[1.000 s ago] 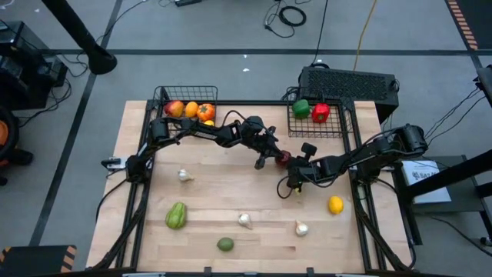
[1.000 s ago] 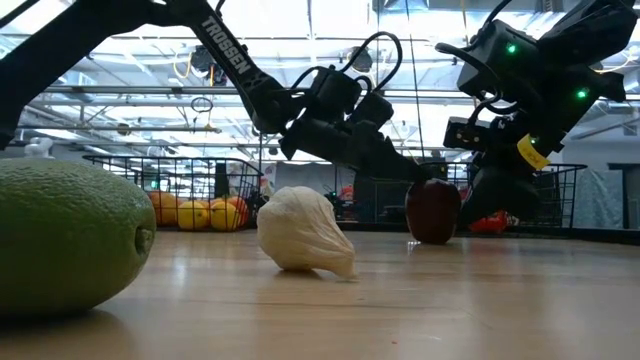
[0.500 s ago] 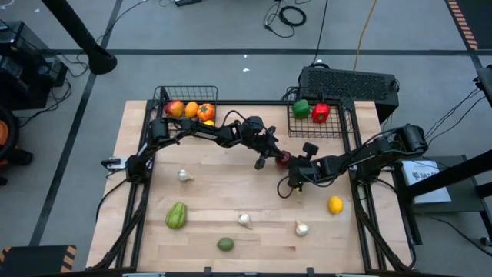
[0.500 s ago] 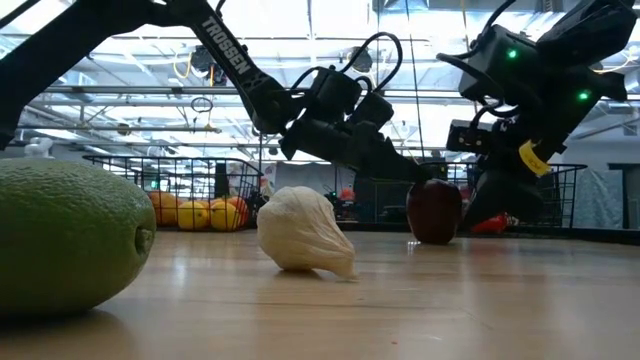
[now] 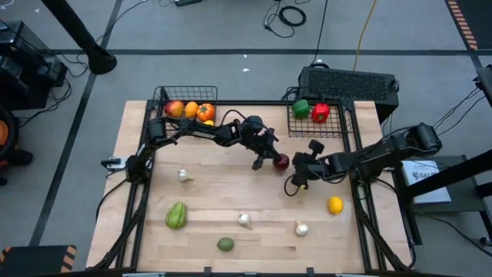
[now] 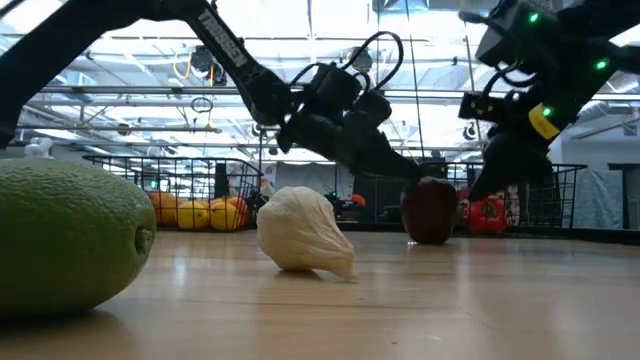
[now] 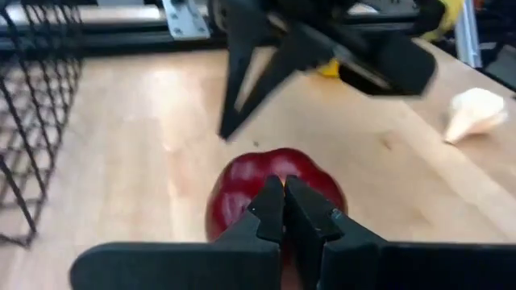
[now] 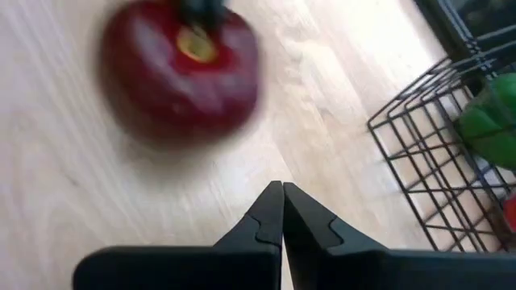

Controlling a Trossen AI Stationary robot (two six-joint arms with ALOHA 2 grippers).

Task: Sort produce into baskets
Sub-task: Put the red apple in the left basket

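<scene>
A dark red apple (image 5: 282,161) stands mid-table, also seen in the low view (image 6: 430,212). My left gripper (image 5: 276,158) (image 7: 284,193) reaches it from the left and is shut at its top. My right gripper (image 8: 282,193) (image 6: 476,192) hangs shut just right of the apple, above the wood, touching nothing. The left basket (image 5: 163,94) at the far edge holds orange, yellow and red produce. The right basket (image 5: 347,129) holds a green pepper (image 5: 301,108) and a red pepper (image 5: 320,113). My left gripper has its two fingertips closed together at the apple's top, in the stem hollow (image 8: 196,44). The fingers slant down from the table's far left. They hide what lies between them. The apple sits upright below the tips, its base at the table top (image 6: 430,240).
Loose on the near half lie a lemon (image 5: 335,205), three garlic bulbs (image 5: 184,175) (image 5: 244,221) (image 5: 301,228), a green piece (image 5: 176,215) and a lime (image 5: 225,245). A black vented box (image 5: 350,81) stands behind the right basket.
My right gripper has risen and drawn back a little toward the table's right edge, away from the apple, staying shut.
</scene>
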